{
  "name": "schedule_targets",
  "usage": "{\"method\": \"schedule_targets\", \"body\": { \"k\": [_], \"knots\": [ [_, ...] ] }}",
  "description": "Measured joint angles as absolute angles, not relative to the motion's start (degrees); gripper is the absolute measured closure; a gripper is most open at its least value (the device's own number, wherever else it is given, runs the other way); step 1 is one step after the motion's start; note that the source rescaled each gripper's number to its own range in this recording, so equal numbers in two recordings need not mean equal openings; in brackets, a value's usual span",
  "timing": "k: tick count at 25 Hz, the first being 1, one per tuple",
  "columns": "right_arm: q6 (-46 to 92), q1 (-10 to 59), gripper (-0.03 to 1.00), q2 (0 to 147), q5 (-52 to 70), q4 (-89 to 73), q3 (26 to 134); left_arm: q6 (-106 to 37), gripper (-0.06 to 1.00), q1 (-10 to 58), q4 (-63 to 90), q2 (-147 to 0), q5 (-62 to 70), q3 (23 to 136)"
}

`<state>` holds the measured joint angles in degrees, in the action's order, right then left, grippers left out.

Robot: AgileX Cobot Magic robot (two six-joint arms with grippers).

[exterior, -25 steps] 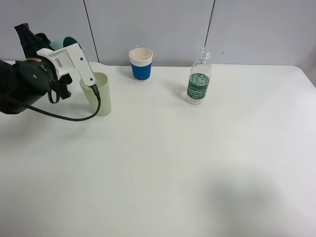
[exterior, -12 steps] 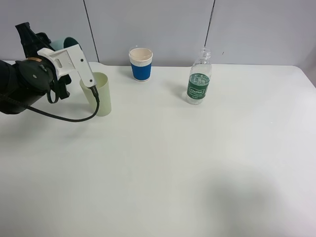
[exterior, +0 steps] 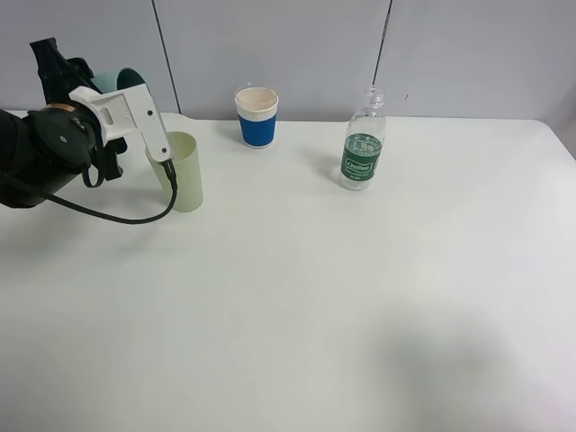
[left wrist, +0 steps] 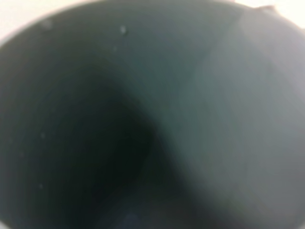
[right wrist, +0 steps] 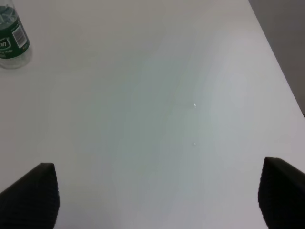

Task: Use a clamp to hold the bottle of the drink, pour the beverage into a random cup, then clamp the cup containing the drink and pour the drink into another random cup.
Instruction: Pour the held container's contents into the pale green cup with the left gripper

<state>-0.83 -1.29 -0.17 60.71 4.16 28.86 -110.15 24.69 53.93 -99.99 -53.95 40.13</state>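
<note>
Hardly moved since a second ago: left claw [exterior: 101,90], clamped on teal cup [exterior: 121,78], tipped above pale green cup [exterior: 183,170] on table [exterior: 360,297]. Teal cup likely light, thin-walled, crushable; best gripped mid-wall, gently. Right claw [right wrist: 157,198] gaping, empty. Bottle [exterior: 364,153] upright, well apart, beside blue cup [exterior: 257,117].

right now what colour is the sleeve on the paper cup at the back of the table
Blue, with a white rim above it on the paper cup; the exterior high view shows it best.
</note>
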Motion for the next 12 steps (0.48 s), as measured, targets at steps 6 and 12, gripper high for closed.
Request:
{"method": "schedule_targets", "body": {
  "k": [6,12],
  "knots": [
    [-0.83,-1.29,0.30,-0.17,60.71,4.16,28.86,-113.30,0.94,24.69,53.82,-99.99,-53.95,40.13],
    [-0.83,-1.29,0.30,-0.17,60.71,4.16,28.86,-115.39,0.94,24.69,53.65,-99.99,-53.95,40.13]
  ]
}}
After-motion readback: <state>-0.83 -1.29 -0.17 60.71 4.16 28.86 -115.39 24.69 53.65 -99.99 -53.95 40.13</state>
